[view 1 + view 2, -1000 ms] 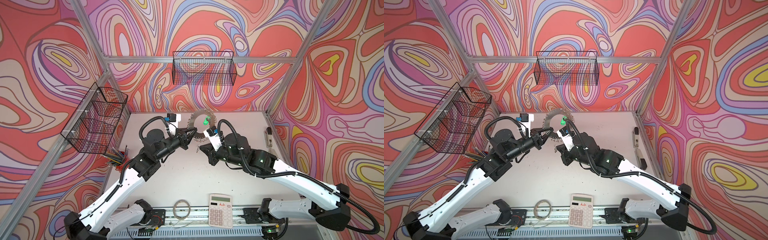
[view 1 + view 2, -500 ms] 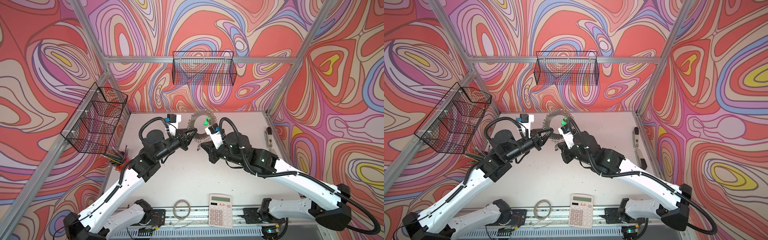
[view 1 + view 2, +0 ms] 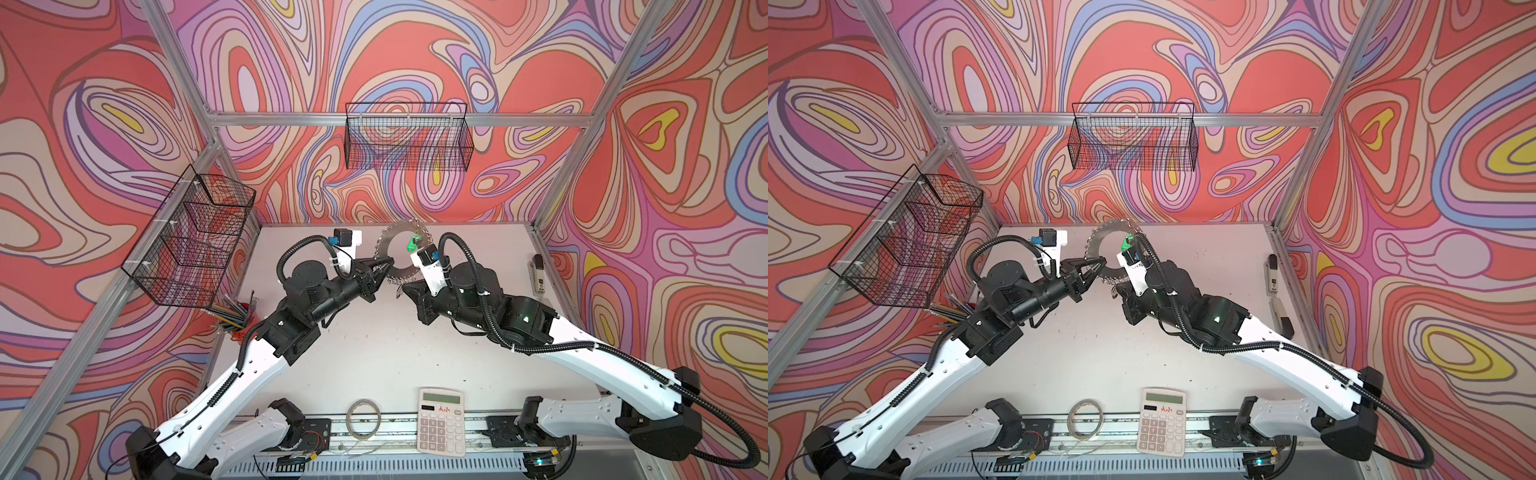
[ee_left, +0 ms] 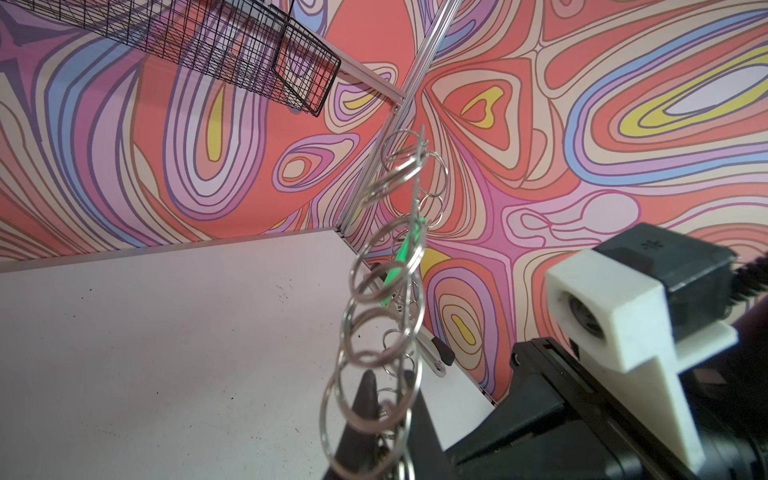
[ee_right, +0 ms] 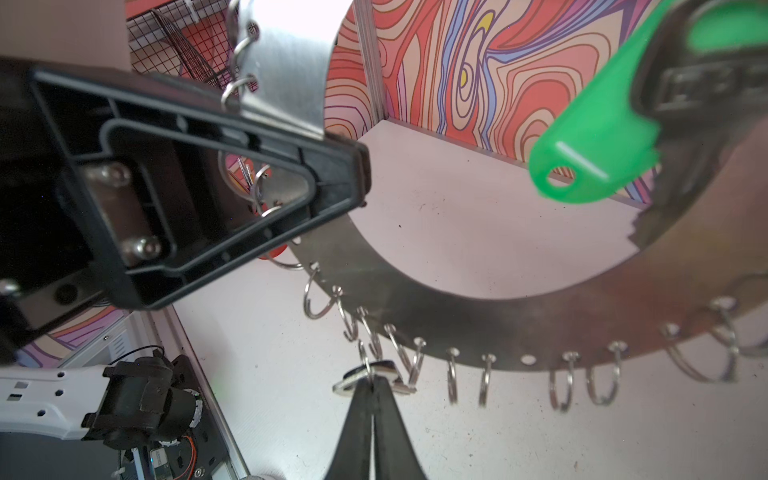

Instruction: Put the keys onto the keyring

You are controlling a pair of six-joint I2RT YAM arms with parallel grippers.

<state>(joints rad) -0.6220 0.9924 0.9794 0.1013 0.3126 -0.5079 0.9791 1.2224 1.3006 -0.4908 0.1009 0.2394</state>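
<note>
The keyring (image 3: 397,228), a flat silver disc with a large round hole and small wire loops all along its rim, is held clear of the table (image 3: 374,353) over its far middle, its face turned toward the top cameras. The left gripper (image 3: 390,261) is clenched on the disc's left rim, with the thin metal pinched between its black fingers. The green-tagged key (image 3: 412,243) sits at the upper right of the hole in both top views; how it is fastened there I cannot tell. Just under the disc's near edge, the right gripper (image 5: 369,387) is pressed together on the black-tagged key (image 5: 386,366), a small silver piece with a dark oval head. The key is right at one of the loops, and whether it is threaded cannot be told. Only the right wrist view shows this pinch plainly, while the left wrist view sees the disc edge-on, its loops stacked in a line with the green tag among them. At the table's near edge lies a calculator (image 3: 440,424) with a red mark under its display, too small to read, and a tape roll (image 3: 365,417) lies just to its left. A white handheld device (image 3: 538,276) at the right edge carries a dark label that is not legible. In a top view a grey-and-black oblong tool (image 3: 1281,318) shows nearer along that edge. Coloured pencils (image 3: 232,313) stand at the left under a wire basket (image 3: 191,237).
</note>
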